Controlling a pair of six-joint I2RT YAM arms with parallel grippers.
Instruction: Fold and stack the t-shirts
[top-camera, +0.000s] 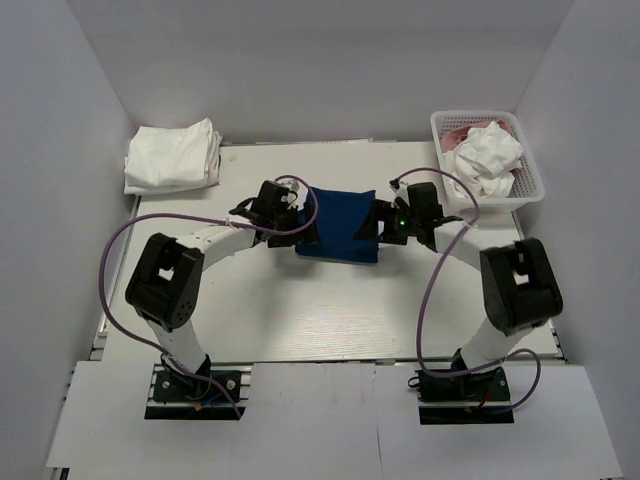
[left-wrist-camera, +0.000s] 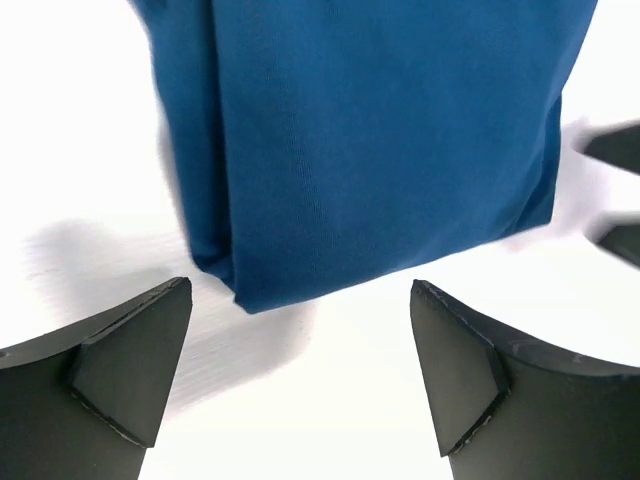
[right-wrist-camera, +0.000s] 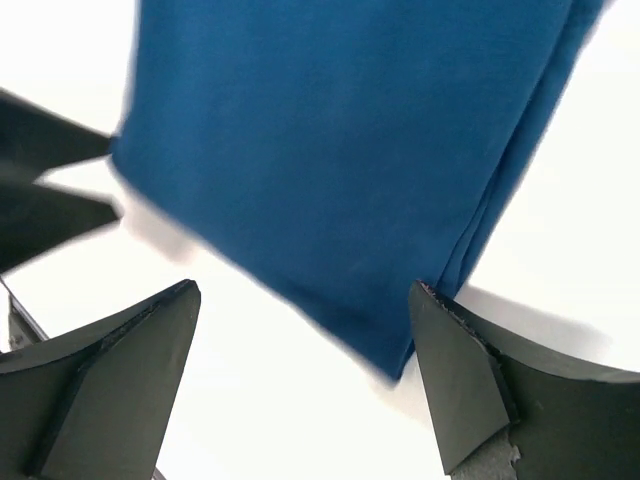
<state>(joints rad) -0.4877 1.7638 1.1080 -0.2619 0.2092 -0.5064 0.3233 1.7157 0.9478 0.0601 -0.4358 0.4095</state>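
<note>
Your left jaws and right jaws both stand wide open and hold nothing. The folded navy t-shirt lies flat on the tabletop directly between them, with one edge just ahead of each pair. That placing looks meant for taking one side with your left jaws alone. The folded white t-shirts sit well out beyond your left jaws and are probably the stack. The basket of crumpled t-shirts waits near your right jaws.

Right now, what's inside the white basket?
A crumpled white t-shirt fills most of the basket, with pink cloth showing behind it by the far rim. Whatever lies under them is covered.
</note>
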